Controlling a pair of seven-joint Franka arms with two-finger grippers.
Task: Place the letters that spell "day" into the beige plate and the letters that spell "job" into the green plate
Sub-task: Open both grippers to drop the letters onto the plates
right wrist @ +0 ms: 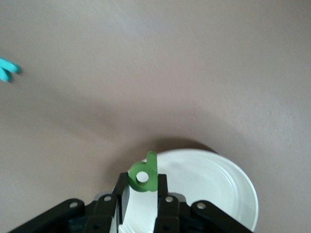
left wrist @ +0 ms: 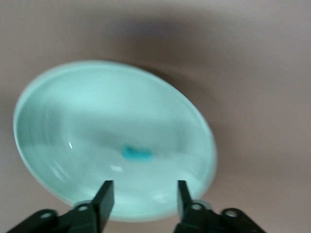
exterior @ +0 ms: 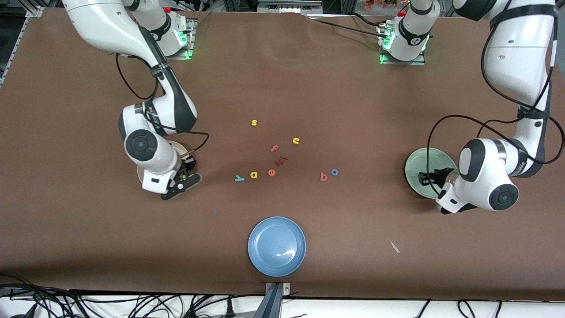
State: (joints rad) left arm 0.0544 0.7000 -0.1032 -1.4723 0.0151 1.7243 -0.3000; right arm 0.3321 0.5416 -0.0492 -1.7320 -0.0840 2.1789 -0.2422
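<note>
My left gripper [left wrist: 143,194] hangs open over the green plate [left wrist: 58,97], with nothing between its fingers. A teal j [left wrist: 137,154] lies in that plate. In the front view the left gripper [exterior: 426,179] sits over the green plate [exterior: 423,161] at the left arm's end of the table. My right gripper [right wrist: 143,187] is shut on a dark green d [right wrist: 144,175], above the edge of the beige plate [right wrist: 214,184]. The right gripper [exterior: 187,168] partly hides the beige plate [exterior: 175,147]. On the table lie the teal y [exterior: 239,178], yellow a [exterior: 254,175], salmon b [exterior: 324,177] and blue o [exterior: 334,172].
Mid-table lie a yellow s [exterior: 254,123], yellow n [exterior: 295,141], salmon f [exterior: 274,149], orange e [exterior: 271,172] and dark red pieces [exterior: 281,160]. A blue plate [exterior: 276,246] sits near the front edge. A small white scrap [exterior: 394,246] lies toward the left arm's end.
</note>
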